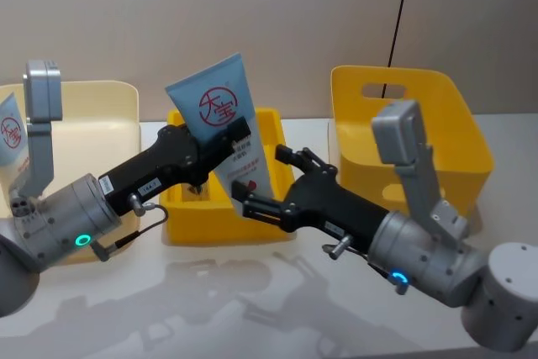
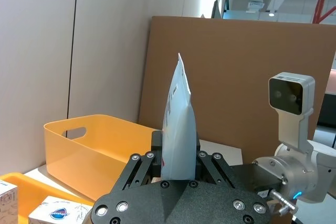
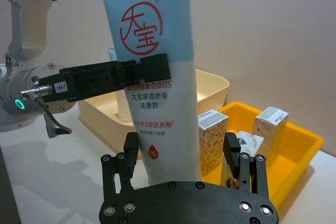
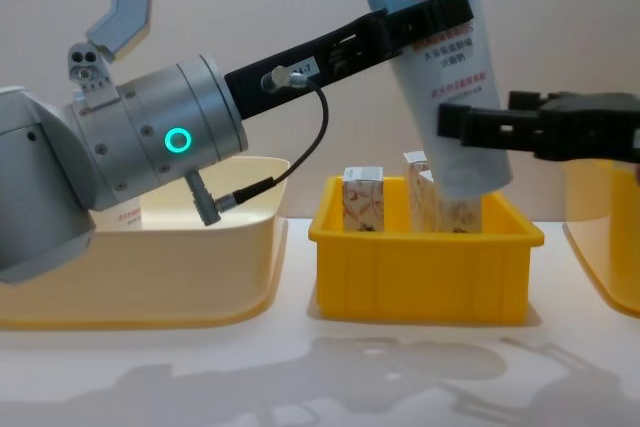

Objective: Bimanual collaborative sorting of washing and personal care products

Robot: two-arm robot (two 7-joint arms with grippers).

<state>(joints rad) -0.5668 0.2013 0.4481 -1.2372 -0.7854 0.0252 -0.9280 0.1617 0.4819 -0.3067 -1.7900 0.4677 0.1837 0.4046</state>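
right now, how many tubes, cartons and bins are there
pale-blue tubes: 2, one in the left gripper with the right gripper open around it, one in the cream bin
floral cartons: 3, in the yellow tray
containers, with the orange bin: 3
total: 8

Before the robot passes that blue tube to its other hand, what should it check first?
1. Is the left gripper shut on the tube? Ok, it clamps the upper half.
2. Is the tube's lower end between the right gripper and its fingers? Ok.
3. Is the right gripper shut on the tube? Not ok: it is open, with a gap on each side.
4. Is the tube free of the cartons in the yellow tray? Cannot tell: its lower end overlaps them in the chest view.
5. Is the tube upright enough? Ok, only slightly tilted.
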